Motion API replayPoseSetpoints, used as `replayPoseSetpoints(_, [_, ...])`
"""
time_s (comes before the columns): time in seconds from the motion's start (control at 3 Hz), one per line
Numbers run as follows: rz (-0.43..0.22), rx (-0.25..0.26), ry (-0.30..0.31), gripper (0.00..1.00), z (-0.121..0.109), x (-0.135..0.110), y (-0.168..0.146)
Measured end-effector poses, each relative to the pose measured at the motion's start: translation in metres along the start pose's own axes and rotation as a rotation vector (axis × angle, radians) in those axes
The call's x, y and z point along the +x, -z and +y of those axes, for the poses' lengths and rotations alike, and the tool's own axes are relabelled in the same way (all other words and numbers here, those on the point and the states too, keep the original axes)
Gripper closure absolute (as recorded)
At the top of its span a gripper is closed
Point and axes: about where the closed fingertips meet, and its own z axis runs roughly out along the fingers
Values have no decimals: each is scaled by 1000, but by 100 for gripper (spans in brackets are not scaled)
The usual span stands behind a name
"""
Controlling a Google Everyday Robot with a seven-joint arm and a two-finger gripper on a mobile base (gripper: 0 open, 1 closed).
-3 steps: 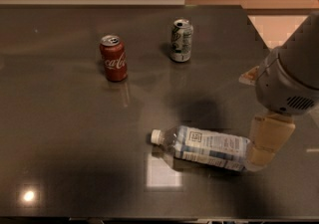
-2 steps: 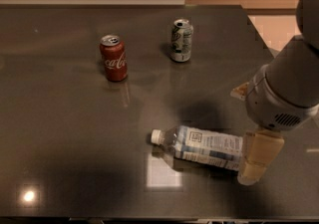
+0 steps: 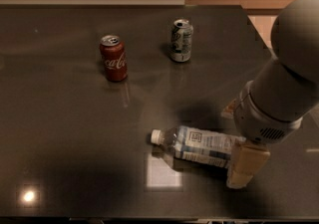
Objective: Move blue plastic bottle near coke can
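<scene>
The blue plastic bottle (image 3: 199,146) lies on its side on the dark table (image 3: 60,118), front middle, with its white cap pointing left. The coke can (image 3: 114,58) stands upright at the back left, well apart from the bottle. My gripper (image 3: 234,146) hangs from the big grey arm at the right and is down at the bottle's base end. It is open. One tan finger (image 3: 246,164) sits in front of the base, the other (image 3: 230,109) behind it. The base end is partly hidden by the arm.
A white-and-green patterned can (image 3: 181,40) stands upright at the back, right of the coke can. The table's right edge (image 3: 251,24) runs close behind the arm. A pale rectangular reflection (image 3: 163,170) lies just in front of the bottle.
The arm has moved left and lower, bringing the gripper's fingers around the bottle's base end. The bottle and both cans have not moved.
</scene>
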Motion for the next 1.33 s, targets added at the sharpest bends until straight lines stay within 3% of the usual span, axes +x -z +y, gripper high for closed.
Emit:
replayPoseSetpoints(0.67, [43,-3,-22,63,-12,-2,0])
replayPoseSetpoints(1.0, [41,-5,-6,87,-31,-12,7])
replayPoseSetpoints(1.33, [28,13,38,100,-59,-36,14])
